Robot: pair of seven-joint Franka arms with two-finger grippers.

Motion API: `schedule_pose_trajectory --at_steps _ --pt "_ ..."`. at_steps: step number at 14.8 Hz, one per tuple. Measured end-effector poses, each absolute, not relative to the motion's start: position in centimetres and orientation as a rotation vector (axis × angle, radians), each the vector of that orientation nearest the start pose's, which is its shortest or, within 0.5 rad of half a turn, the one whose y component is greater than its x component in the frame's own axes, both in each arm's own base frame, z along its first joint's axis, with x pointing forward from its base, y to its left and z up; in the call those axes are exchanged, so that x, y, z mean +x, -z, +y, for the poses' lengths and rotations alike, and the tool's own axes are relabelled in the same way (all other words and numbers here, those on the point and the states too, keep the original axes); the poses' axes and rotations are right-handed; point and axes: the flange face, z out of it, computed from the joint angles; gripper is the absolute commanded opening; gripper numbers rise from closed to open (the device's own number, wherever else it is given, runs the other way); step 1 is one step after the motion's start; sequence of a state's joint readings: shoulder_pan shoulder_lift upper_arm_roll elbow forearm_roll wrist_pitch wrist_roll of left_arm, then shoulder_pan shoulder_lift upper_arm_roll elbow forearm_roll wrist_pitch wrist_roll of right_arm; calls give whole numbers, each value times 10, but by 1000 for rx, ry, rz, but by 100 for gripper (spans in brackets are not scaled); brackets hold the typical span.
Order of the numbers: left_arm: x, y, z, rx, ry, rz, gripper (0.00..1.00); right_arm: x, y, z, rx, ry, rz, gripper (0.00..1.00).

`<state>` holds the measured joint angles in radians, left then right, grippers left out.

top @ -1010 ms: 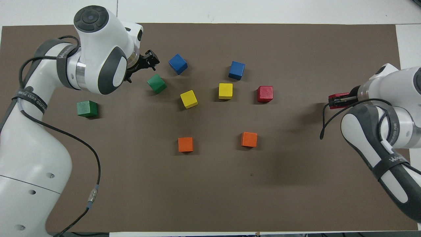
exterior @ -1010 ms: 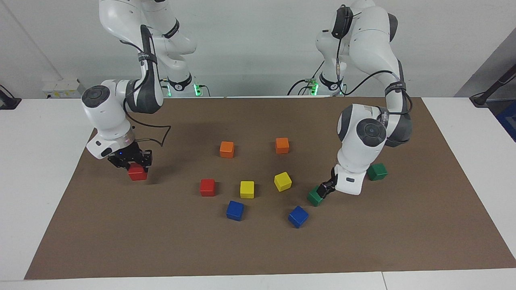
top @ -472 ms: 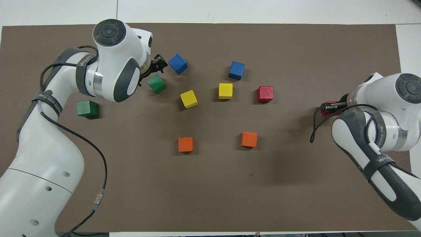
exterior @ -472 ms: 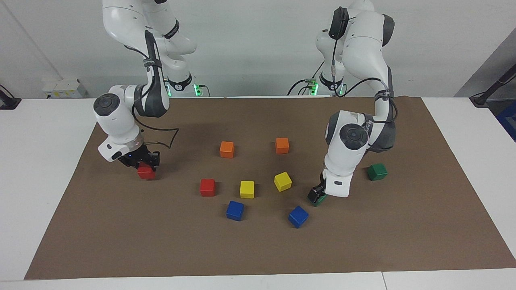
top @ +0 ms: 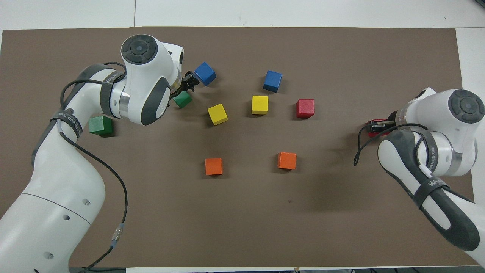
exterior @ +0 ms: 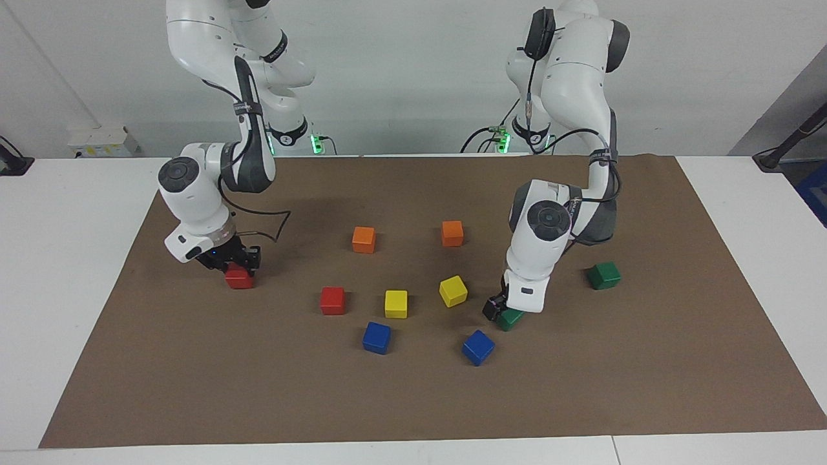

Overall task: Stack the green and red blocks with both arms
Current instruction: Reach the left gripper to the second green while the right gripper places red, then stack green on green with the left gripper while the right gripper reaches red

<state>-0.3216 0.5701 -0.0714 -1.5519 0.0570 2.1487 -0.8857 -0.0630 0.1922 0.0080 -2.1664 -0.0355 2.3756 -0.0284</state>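
Since a second ago, my left gripper [exterior: 499, 311] has dropped, fingers spread, around a glossy green cube [exterior: 510, 318]; my right gripper [exterior: 236, 265], fingers pinching a red cube [exterior: 239, 278], carries it inward. Nothing stacked yet.

On the mat [exterior: 646, 387] I have a pair of cubes [exterior: 364, 239] nearest the robots at its middle, a row of four [exterior: 396, 303] farther out, and another pair [exterior: 376, 338] farthest. The left gripper [exterior: 493, 310] is down at the row's end cube [exterior: 513, 320]. A lone cube [exterior: 604, 275] lies toward the mat's left-arm end. The right gripper [exterior: 236, 265] carries the held cube [exterior: 239, 279] over the mat's right-arm end.
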Motion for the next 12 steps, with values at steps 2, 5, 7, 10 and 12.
schedule_pose_trajectory --at_steps 2,5,7,10,12 --pt "648 -315 -258 -3062 47 -746 100 558 -306 -31 -3165 26 1 8" --pt "647 -315 -257 -3059 50 -758 100 558 -305 -31 -3165 28 0 100" --pt "648 -317 -257 -3057 60 -785 100 558 -306 -31 -3165 31 2 100" --pt "649 -320 -257 -3050 74 -840 100 558 -306 -31 -3165 33 2 100" --pt "649 -320 -258 -3049 78 -851 100 560 -308 -31 -3166 41 2 100"
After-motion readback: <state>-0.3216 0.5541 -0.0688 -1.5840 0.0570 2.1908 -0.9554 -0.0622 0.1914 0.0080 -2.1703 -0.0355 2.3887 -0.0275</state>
